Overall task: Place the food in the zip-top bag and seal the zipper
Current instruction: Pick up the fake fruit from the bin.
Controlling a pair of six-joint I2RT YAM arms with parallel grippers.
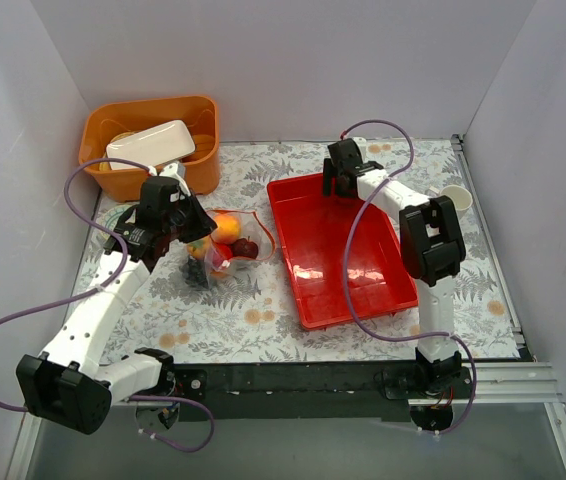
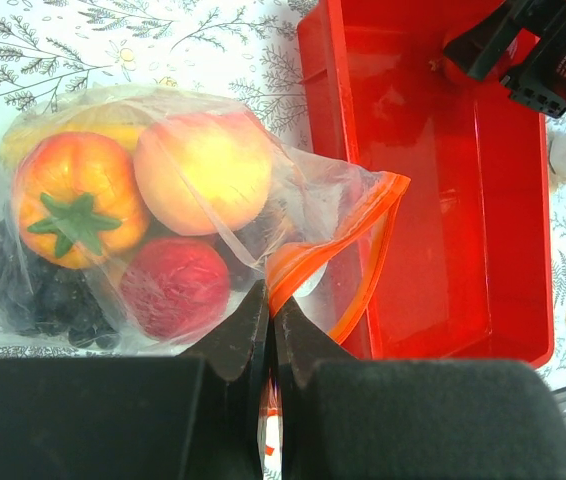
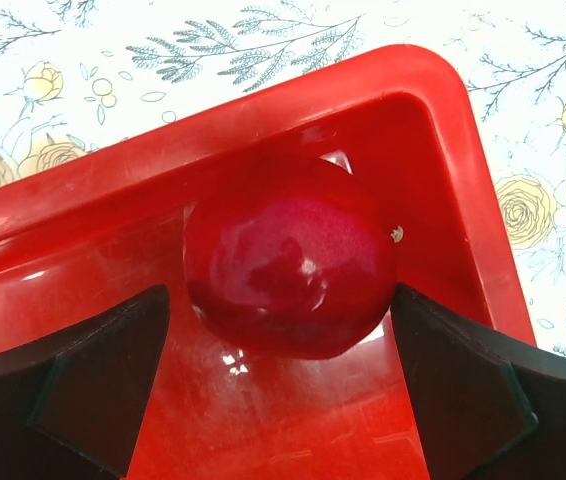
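The clear zip-top bag (image 1: pixel 225 245) lies on the flowered cloth left of the red tray (image 1: pixel 348 285). Inside it are a peach-orange ball (image 2: pixel 203 170), an orange persimmon (image 2: pixel 73 200), a red ball (image 2: pixel 175 285), a dark grape bunch (image 2: pixel 43 300) and a yellow piece (image 2: pixel 113 112). The orange-red zipper (image 2: pixel 373 235) hangs open towards the tray. My left gripper (image 2: pixel 271 312) is shut on the bag's mouth edge at the zipper. My right gripper (image 3: pixel 281 300) is open in the tray's far right corner, one finger on each side of a dark red ball (image 3: pixel 288 260).
An orange bin (image 1: pixel 98 125) holding a white container (image 1: pixel 148 140) stands at the back left. A white cup (image 1: pixel 458 198) stands right of the tray. White walls close in the left, back and right sides.
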